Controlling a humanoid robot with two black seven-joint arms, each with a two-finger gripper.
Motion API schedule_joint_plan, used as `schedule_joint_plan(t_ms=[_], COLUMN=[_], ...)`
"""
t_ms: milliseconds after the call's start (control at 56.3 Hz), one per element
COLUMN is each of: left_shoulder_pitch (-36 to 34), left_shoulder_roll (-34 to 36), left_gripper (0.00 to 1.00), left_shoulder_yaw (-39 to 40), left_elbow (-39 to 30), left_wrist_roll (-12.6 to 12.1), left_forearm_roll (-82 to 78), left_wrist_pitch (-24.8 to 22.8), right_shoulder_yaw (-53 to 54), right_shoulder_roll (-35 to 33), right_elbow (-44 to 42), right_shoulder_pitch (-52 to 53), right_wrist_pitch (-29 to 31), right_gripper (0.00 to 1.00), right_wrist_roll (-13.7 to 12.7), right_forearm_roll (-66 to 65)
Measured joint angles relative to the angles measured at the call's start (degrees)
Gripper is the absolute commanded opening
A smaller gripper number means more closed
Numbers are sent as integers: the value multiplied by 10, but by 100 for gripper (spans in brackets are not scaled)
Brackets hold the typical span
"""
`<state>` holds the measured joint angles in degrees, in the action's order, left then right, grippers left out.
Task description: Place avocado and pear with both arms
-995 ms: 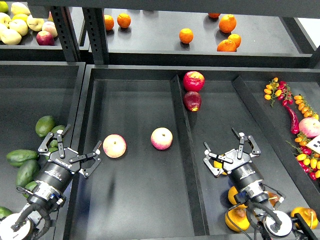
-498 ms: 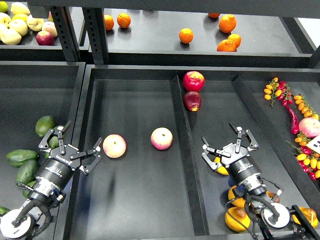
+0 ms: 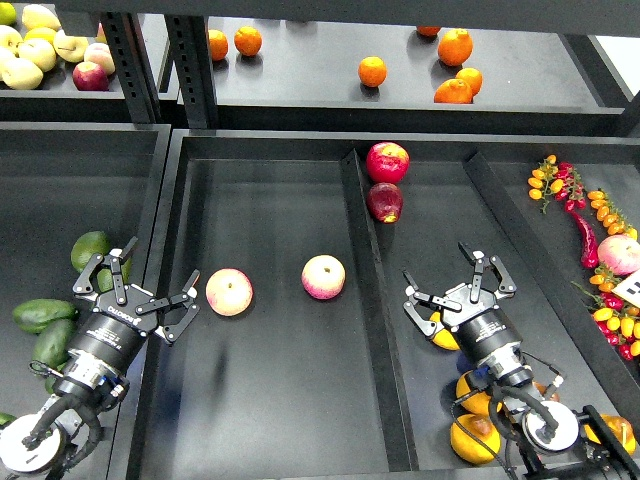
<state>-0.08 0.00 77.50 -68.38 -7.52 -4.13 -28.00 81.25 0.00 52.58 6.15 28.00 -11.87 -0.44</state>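
Observation:
Several dark green avocados lie in the left bin, among them the one at the far end (image 3: pixel 88 250) and one lying crosswise (image 3: pixel 42 314). My left gripper (image 3: pixel 141 290) is open and empty, just right of them, over the bin's dividing wall. Yellow-orange pears lie at the near end of the right bin; one (image 3: pixel 474 438) shows its brown stem blotch, and another (image 3: pixel 441 336) is partly hidden under my right wrist. My right gripper (image 3: pixel 452 284) is open and empty, just beyond that pear.
Two pink-yellow apples (image 3: pixel 229 291) (image 3: pixel 323 277) lie in the middle bin (image 3: pixel 270 400). Two red fruits (image 3: pixel 387 161) sit at the far end of the right bin. Oranges (image 3: pixel 372 71) and apples (image 3: pixel 90 75) are on the back shelf. Peppers and small tomatoes (image 3: pixel 600 230) are at far right.
My left gripper has drifted slightly left toward the avocados. My right gripper has shifted a little forward and left. Both stay open and the fruit has not moved.

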Motion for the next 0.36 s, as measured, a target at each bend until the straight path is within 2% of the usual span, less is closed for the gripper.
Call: schedule_joint_plan(t_ms=[355], left_shoulder_pitch=[0], left_shoulder_roll=[0], left_gripper=[100], left_shoulder_yaw=[-1], left_elbow=[-2], left_wrist_roll=[1], left_forearm_roll=[6], left_wrist_pitch=[0], right_shoulder_yaw=[0], right_shoulder_roll=[0], right_elbow=[1], right_shoulder_pitch=[0], right_wrist_pitch=[0], right_gripper=[100], right_wrist_roll=[0], right_forearm_roll=[0])
